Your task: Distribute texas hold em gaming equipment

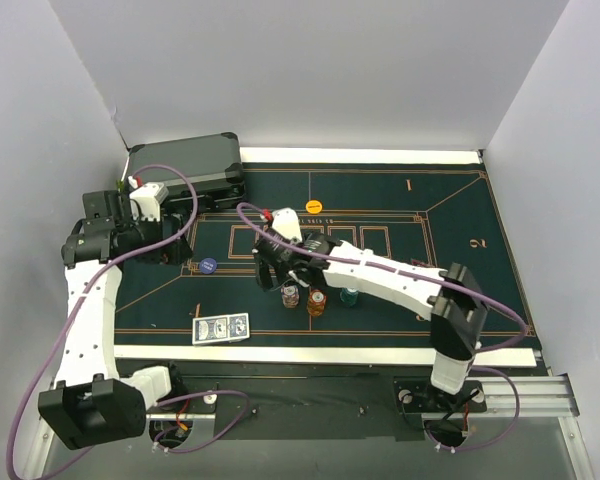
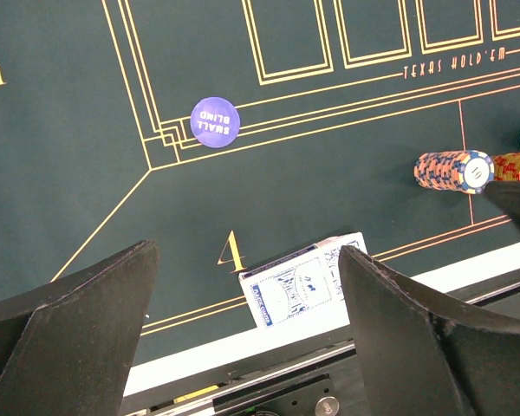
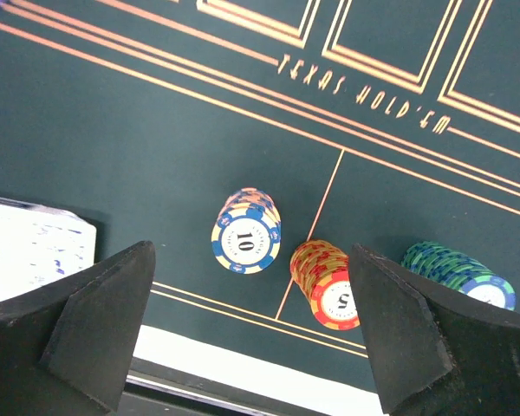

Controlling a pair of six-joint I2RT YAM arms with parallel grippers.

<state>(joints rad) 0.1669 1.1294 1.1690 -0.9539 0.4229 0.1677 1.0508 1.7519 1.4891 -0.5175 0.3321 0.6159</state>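
Fingers (image 3: 95, 329) on your R gripper (image 3: 251, 260) hang spread, empty, above three chip stacks (image 3: 329, 282) lined up side by side, prob. one player's stake; L gripper (image 2: 249, 251) spread too, over cards (image 2: 299, 286).

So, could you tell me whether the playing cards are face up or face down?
Neither: the cards are boxed, showing blue print on white.

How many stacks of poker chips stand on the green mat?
3, side by side near the front edge: orange-blue stack left, red-yellow stack middle, teal stack right.
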